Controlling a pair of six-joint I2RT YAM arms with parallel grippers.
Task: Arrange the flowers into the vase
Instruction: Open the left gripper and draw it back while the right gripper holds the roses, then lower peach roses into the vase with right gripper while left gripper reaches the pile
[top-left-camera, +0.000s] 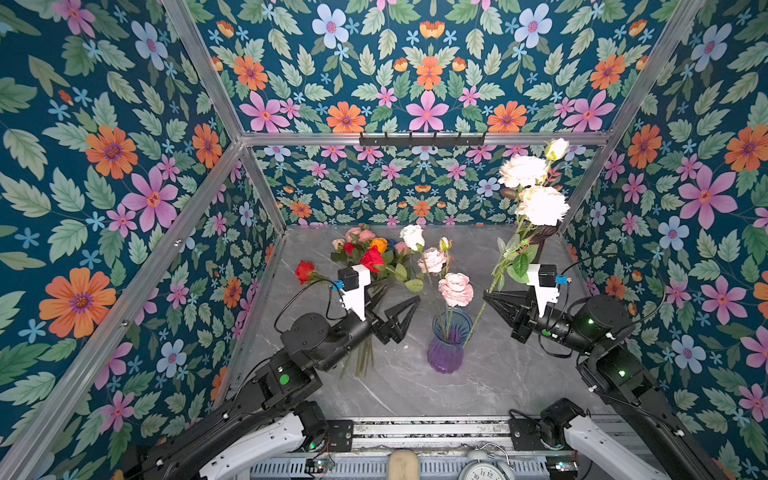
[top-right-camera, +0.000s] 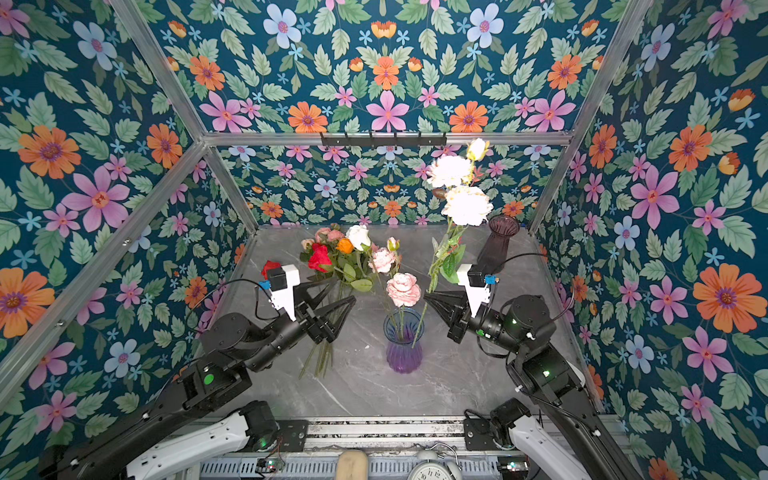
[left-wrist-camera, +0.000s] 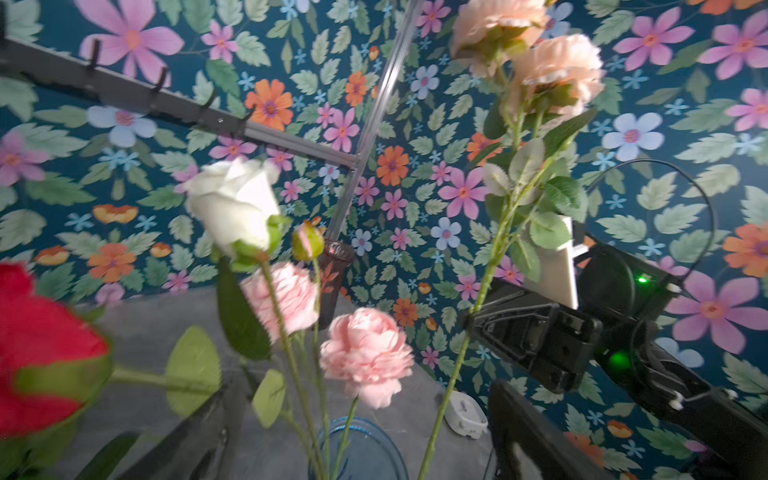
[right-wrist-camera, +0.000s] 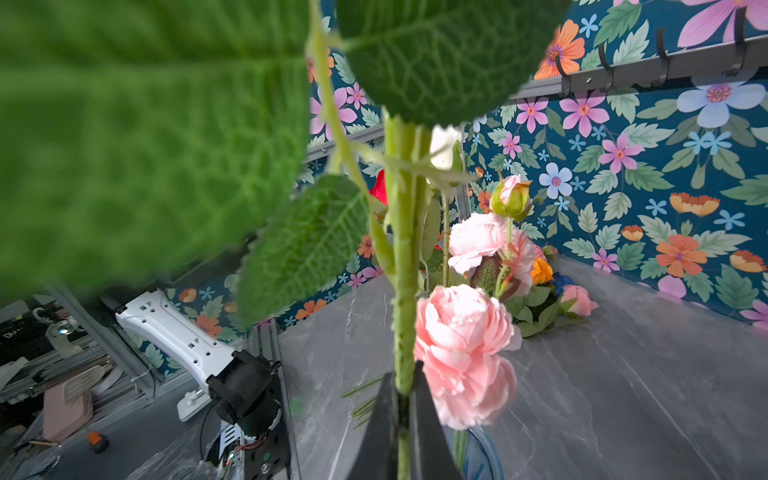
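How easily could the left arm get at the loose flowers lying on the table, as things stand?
Probably yes: the left gripper is open and hangs well above and to the right of the loose flowers, with nothing between them. The right gripper, shut on the tall pale-bloomed stem, is away beyond the vase.

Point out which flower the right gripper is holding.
The tall peach-white spray, pinched in the right gripper; the pink ones stand free in the vase.

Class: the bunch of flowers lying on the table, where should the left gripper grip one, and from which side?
Probably a bare lower stem, from above, jaws across it. The bunch lies flat, blooms toward the back wall; leaves crowd its upper part, but the stem ends fan apart near the front. The open left gripper hovers well above and to the right of it.
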